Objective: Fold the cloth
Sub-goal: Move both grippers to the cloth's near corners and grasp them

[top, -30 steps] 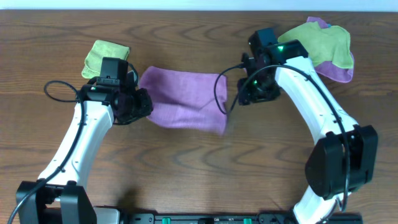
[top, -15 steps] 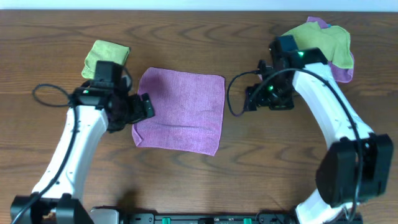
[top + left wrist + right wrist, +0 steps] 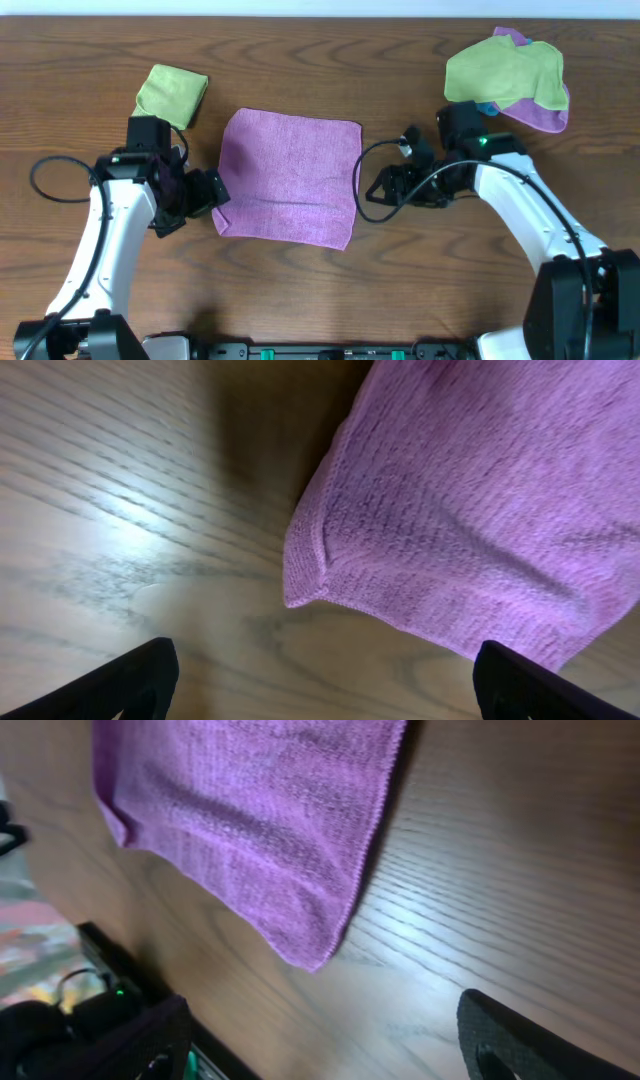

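At the far left of the worktop (image 3: 300,290) lies a small folded green cloth (image 3: 172,93), well apart from the work.

Just right of it and nearer, the left claw (image 3: 205,190) sits beside the near-left corner of the purple cloth (image 3: 290,178). In the left wrist view its fingers (image 3: 140,678) stand wide apart with nothing between them, and the cloth's corner lies on the wood just ahead.

The purple cloth is spread flat in one layer at the middle of the worktop, not yet folded.

To its right, the right claw (image 3: 385,188) waits just off the near-right corner. The right wrist view shows it spread wide and empty too, with that corner in front of it.

At the far right sits a loose pile of cloths (image 3: 505,75), green over purple.

The step in hand looks like the approach for the first fold. Next, each claw needs to come down on its near corner, pinch the fabric, then lift and carry it evenly towards the far edge.
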Robot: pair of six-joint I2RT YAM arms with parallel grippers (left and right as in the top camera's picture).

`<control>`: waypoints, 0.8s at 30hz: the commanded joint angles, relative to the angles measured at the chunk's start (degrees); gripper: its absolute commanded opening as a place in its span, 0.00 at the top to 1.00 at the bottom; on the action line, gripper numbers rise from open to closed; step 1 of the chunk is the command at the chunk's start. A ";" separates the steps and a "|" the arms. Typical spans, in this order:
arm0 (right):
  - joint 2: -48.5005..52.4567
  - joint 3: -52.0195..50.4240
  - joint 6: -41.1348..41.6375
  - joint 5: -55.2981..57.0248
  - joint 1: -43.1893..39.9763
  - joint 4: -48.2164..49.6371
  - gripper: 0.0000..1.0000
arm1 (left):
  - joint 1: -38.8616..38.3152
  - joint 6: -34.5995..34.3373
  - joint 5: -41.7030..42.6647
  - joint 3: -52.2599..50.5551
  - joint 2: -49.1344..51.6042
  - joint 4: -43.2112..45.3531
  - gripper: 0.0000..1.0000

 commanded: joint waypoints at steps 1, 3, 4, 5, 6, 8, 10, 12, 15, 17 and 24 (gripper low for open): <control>-1.20 -1.40 2.27 -4.81 -0.13 0.87 0.16 | 0.26 0.46 2.49 -3.82 -0.33 1.99 0.05; -1.20 -1.40 2.27 -4.81 -0.13 1.01 0.16 | 0.26 -0.61 2.93 -5.86 -0.31 4.28 0.05; -1.20 -1.40 2.27 -4.81 -0.13 1.03 0.16 | 0.24 -1.18 3.30 -6.93 -0.31 5.68 0.05; -1.20 -1.40 2.27 -4.81 -0.13 0.98 0.16 | 0.24 -1.73 3.54 -7.89 -0.31 7.02 0.05; -1.20 -1.40 2.29 -4.81 -0.13 0.96 0.16 | 0.26 -2.38 3.69 -8.90 -0.31 8.33 0.05; -1.20 -1.40 2.38 -5.16 -0.13 0.98 0.16 | 0.24 -3.65 3.78 -11.06 -0.31 10.99 0.05; -1.20 -1.40 2.78 -5.57 -0.11 0.98 0.16 | 0.24 -4.70 4.28 -13.00 -0.31 13.27 0.05; -1.20 -1.40 2.91 -6.03 -0.11 0.98 0.16 | 0.24 -5.16 4.31 -14.38 -0.31 15.23 0.04; -1.20 -1.40 2.91 -6.10 0.09 0.98 0.16 | 0.24 -5.55 4.26 -16.33 -0.31 19.17 0.03; -1.20 -1.40 2.93 -6.14 0.15 0.92 0.16 | 0.24 -6.67 4.07 -17.44 -0.24 21.64 0.02; -1.20 -1.40 2.91 -7.15 0.15 0.74 0.17 | 0.24 -10.71 3.80 -21.27 0.00 29.90 0.10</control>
